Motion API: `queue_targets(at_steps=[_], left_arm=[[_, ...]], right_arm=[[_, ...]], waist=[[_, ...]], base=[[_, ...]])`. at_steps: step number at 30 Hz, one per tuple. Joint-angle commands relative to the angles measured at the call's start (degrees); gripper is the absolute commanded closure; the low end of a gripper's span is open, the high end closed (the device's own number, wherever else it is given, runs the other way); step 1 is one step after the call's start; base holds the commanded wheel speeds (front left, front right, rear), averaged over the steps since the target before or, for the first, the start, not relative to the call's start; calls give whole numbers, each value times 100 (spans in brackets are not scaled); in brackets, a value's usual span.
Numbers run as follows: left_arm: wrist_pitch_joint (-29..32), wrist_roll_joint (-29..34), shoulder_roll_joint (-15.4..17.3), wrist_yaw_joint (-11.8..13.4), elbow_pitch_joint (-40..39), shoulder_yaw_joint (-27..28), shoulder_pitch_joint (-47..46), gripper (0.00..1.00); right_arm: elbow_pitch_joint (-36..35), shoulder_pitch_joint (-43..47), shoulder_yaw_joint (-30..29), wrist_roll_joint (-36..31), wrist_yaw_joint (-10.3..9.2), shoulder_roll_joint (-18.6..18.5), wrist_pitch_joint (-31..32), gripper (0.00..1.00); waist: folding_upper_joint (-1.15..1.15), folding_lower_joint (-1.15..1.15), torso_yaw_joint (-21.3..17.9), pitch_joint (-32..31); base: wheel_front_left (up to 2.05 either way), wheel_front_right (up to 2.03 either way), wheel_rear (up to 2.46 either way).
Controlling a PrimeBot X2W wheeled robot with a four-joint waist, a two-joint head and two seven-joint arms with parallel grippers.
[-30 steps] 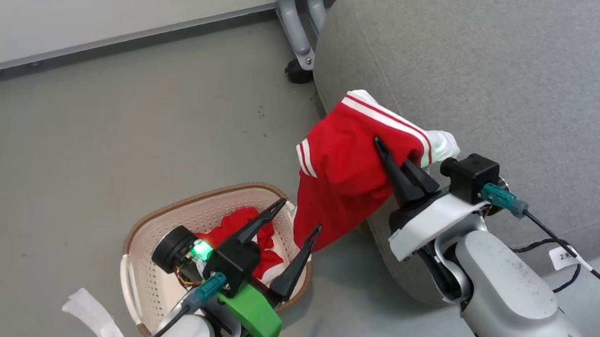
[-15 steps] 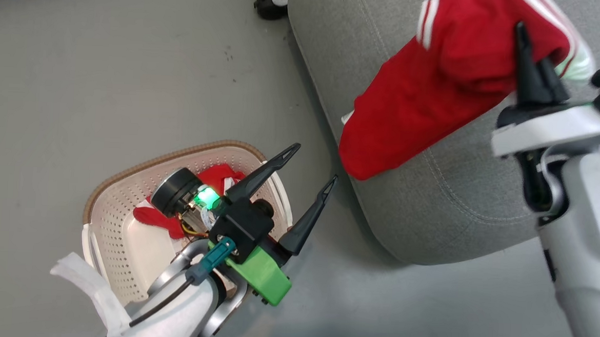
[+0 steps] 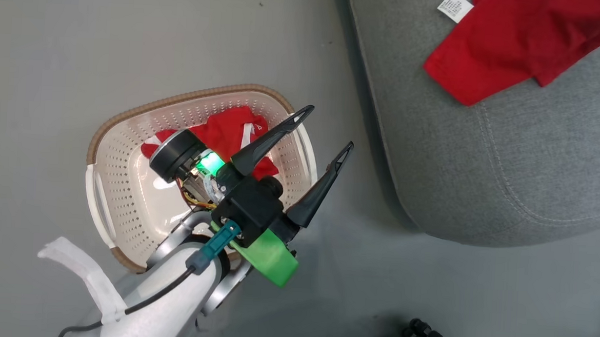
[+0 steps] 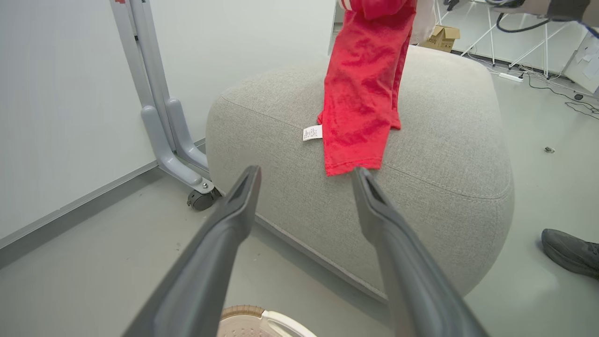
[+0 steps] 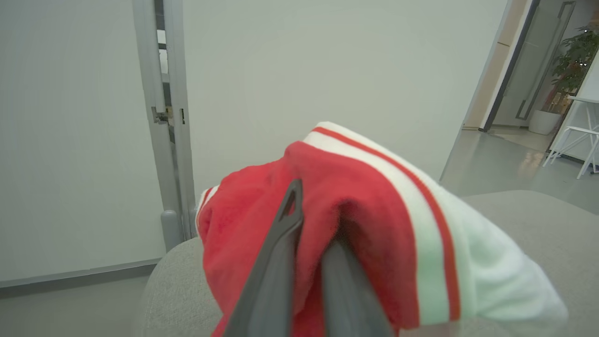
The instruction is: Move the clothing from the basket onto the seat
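Head view: my left end effector [image 3: 329,126] hangs over the small oval cream-white perforated plastic basket [image 3: 119,190] with the brown woven-look rim. Its two dark fingers are spread wide with nothing between them: released. The basket stands on the grey floor [image 3: 107,25], left of the large grey fabric-upholstered seat [image 3: 484,173], near it but not touching. A crumpled red garment with white trim [image 3: 227,129] lies at the basket's far end, partly hidden behind my wrist. At far right, the lower end of a red soft garment with white stripes [image 3: 517,41] lies on the seat top, with a small white tag [image 3: 455,6] at its left edge.

Left wrist view: my left end effector [image 4: 306,173] is spread open and looks toward the seat [image 4: 281,140]. The striped garment [image 4: 360,93] hangs down from above. Its hem rests flat on the cushion near the seam line, and the tag [image 4: 312,132] lies on the grey fabric just beside it. A bit of the basket's rim [image 4: 243,311] shows at the bottom edge. A grey metal frame leg on a castor [image 4: 173,140] stands left of the seat, against the white wall. A dark shoe [image 4: 568,250] is on the floor to the right of the seat.

Right wrist view: my right end effector [image 5: 313,215] is clenched on the bunched upper part of the striped garment [image 5: 374,201], grasping it. Red cloth with white bands folds over the right finger's tip only. The seat [image 5: 514,210] lies below.
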Motion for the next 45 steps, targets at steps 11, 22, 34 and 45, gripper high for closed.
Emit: queue_targets(at_steps=[11,22,34,45], left_arm=[[-30,39,20,2,47,-47,-237,0],[-421,-135,-76,154,377,43,-17,0],[-960,-546,-215,557,792,488,400,0],[-1131,-871,-396,1004,842,1415,786,0]], right_arm=[[1408,328,-355,-131,-2,489,-15,0],[483,1596,-892,-317,-2,1096,-16,0],[-1104,2862,-344,-769,-3,1789,-16,0],[-2084,3662,374,-918,-3,2003,-16,0]], waist=[[0,-1,277,502],[0,-1,314,-93],[0,-1,640,-903],[0,-1,1309,-1393]], base=[[0,0,0],[0,0,0],[0,0,0],[0,0,0]])
